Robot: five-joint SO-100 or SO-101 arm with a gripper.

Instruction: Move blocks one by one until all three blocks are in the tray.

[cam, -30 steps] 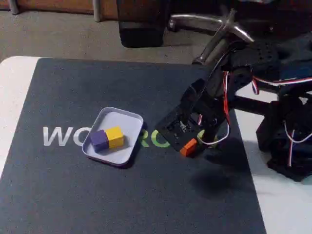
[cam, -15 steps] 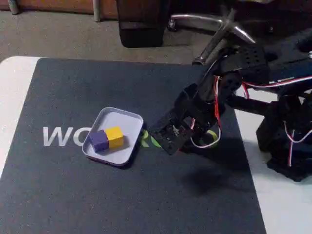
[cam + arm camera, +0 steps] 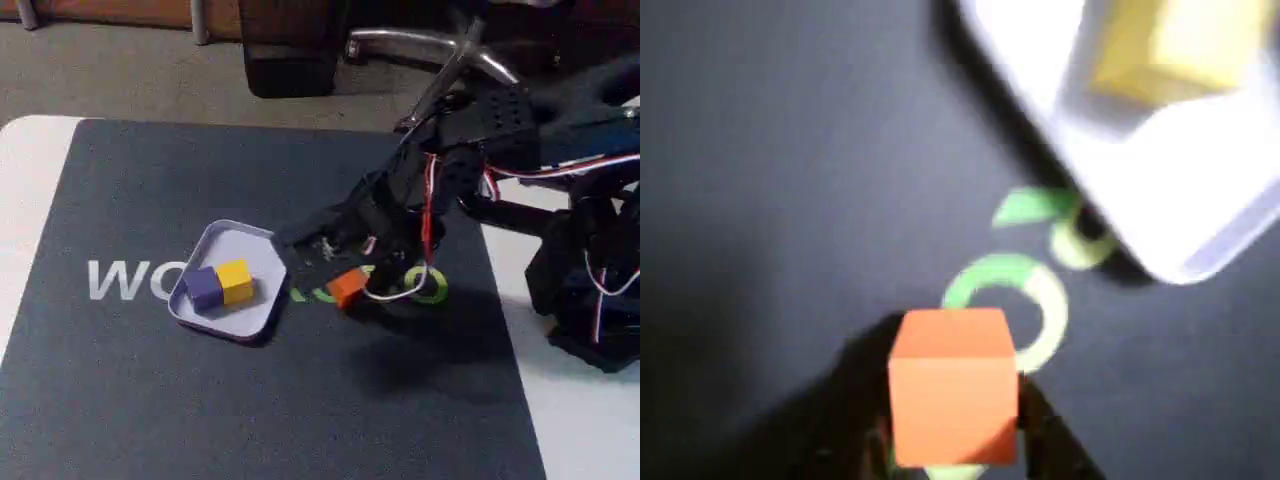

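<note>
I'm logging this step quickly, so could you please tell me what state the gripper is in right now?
Gripper: shut on the orange block, held above the mat near the tray.

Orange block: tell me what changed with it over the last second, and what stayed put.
The pincer, shut on the orange block, has carried it leftward in the fixed view toward the tray, stopping just short of its rim. The block stays gripped, off the mat. The purple block and yellow block sit unmoved, side by side in the tray.

place: office/home desk | cues: swivel chair base [image 3: 440, 50], carpet floor [image 3: 120, 70], branded desk mat [image 3: 200, 400]
</note>
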